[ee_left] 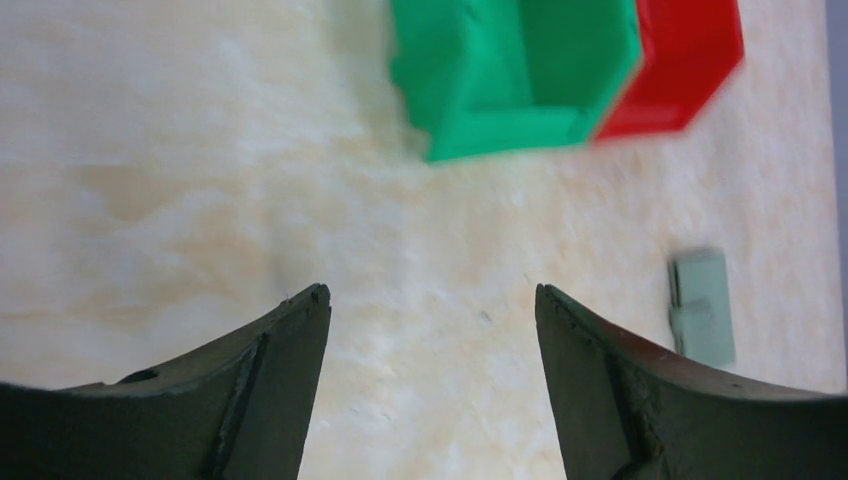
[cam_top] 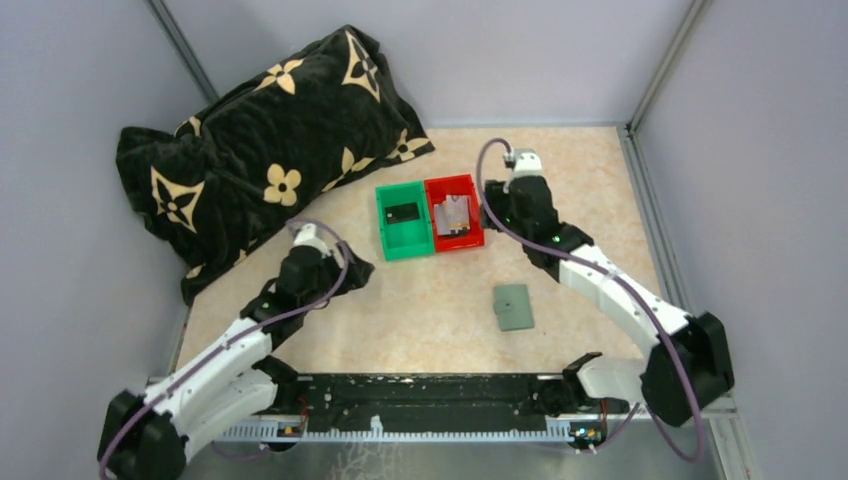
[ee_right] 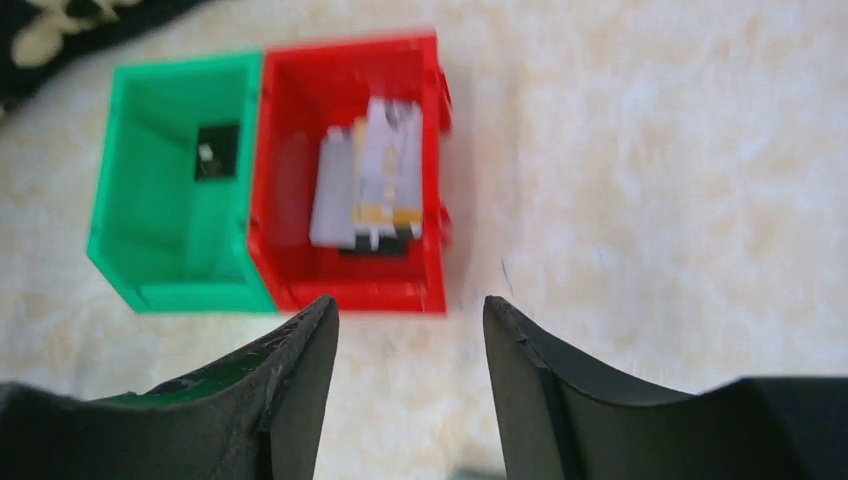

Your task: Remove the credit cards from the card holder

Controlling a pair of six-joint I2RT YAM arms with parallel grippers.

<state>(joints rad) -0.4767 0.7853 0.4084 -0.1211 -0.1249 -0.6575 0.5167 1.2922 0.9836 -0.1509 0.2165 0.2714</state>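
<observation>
The sage grey-green card holder lies flat on the table, right of centre, and shows at the right edge of the left wrist view. Several cards, grey-white and one gold, lie stacked in the red bin; they show in the right wrist view. My right gripper hovers beside the red bin's right side, open and empty. My left gripper is open and empty over bare table, left of the bins. Neither gripper touches the card holder.
A green bin stands against the red bin's left side, with a small dark flat item inside. A large black pillow with tan flowers fills the back left. Grey walls enclose the table on three sides.
</observation>
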